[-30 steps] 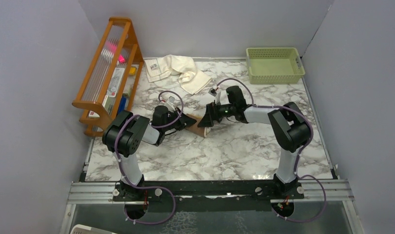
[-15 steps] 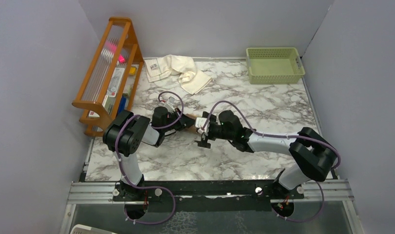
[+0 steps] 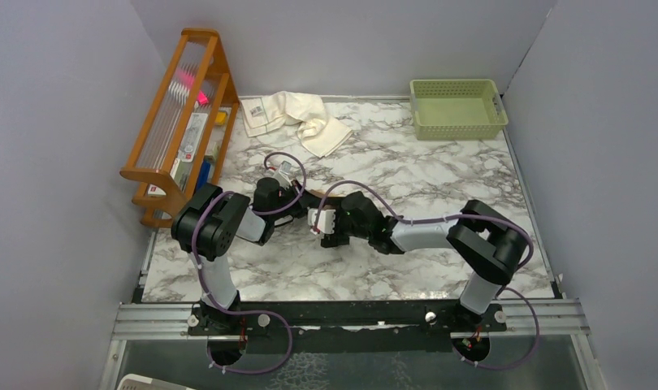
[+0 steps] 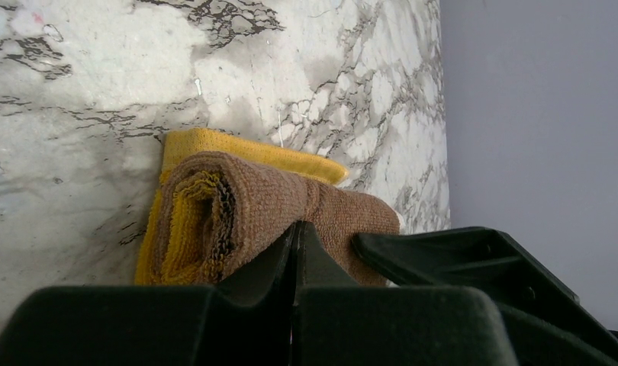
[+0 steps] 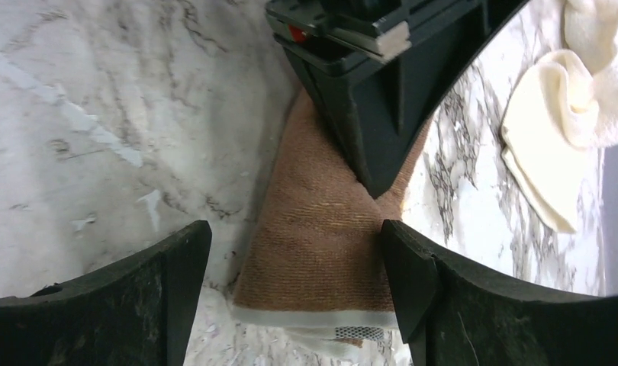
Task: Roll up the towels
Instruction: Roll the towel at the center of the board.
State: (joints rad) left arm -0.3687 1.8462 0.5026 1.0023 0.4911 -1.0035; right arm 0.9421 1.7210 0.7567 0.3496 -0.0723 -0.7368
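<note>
My left gripper (image 5: 374, 175), closed, pinned the brown, mustard-backed cloth towel roll (image 5: 325, 278) at frame centre; my wide right gripper (image 5: 291, 236), grabbing off-centre, could unravel it.

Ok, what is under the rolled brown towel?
A mustard-yellow flap of the brown towel, flat on the marble table. The shut left gripper covers the roll's near side, hiding what lies beneath.
</note>
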